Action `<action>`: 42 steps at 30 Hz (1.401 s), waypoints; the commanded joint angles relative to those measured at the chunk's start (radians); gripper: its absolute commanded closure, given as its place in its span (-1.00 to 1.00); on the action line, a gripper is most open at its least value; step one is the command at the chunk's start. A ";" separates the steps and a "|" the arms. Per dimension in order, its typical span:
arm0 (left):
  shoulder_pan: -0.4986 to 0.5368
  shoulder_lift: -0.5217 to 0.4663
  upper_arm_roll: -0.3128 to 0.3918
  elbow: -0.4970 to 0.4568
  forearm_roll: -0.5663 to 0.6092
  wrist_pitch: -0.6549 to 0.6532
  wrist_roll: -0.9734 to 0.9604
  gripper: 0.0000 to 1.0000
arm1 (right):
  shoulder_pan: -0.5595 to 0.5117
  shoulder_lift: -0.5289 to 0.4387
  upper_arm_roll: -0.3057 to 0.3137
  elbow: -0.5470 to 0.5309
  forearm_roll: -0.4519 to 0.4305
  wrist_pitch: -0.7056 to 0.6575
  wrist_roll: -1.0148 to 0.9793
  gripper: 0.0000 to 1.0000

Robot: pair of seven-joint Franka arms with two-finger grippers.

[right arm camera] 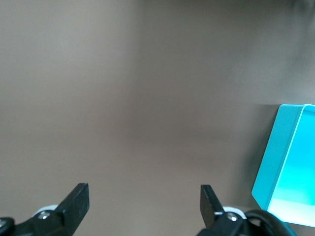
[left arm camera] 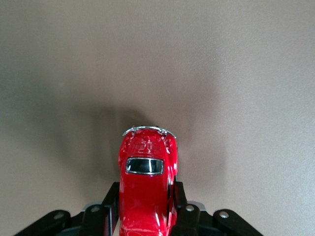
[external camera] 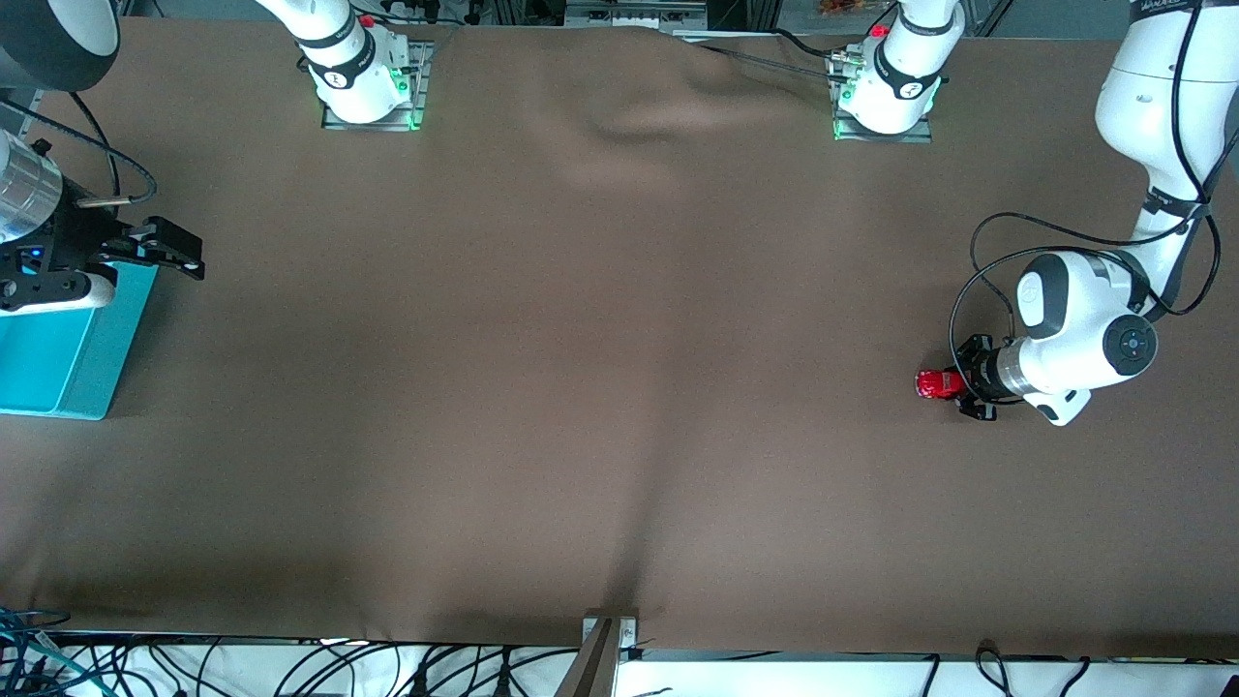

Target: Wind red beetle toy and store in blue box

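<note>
Left gripper [external camera: 953, 385] at right edge of front frame, mid-height, low on brown cloth [external camera: 600, 387], clamped on beetle [external camera: 936, 384]; in left wrist frame, beetle [left arm camera: 146, 184] at bottom centre, pinched between fingers [left arm camera: 109, 209]. Right gripper [external camera: 169, 250] at left edge, spread wide, holding nothing, waiting high up beside box [external camera: 73, 339]. Box [right arm camera: 290, 167] at right edge of right wrist frame.

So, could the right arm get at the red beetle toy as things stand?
Probably not: the red beetle toy is clamped in the left gripper at the left arm's end, while the right gripper, fingers open, sits high up beside the blue box.
</note>
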 commanded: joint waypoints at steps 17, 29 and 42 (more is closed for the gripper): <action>0.008 0.043 0.003 0.017 0.030 0.013 -0.009 0.68 | -0.002 0.001 0.002 0.011 0.005 -0.014 0.013 -1.00; 0.011 0.041 0.001 0.018 0.029 0.014 -0.011 -0.77 | -0.002 0.003 0.002 0.011 0.005 -0.014 0.013 -1.00; 0.008 0.026 -0.002 0.020 0.029 0.013 -0.011 -0.74 | -0.002 0.003 0.002 0.011 0.006 -0.014 0.013 -1.00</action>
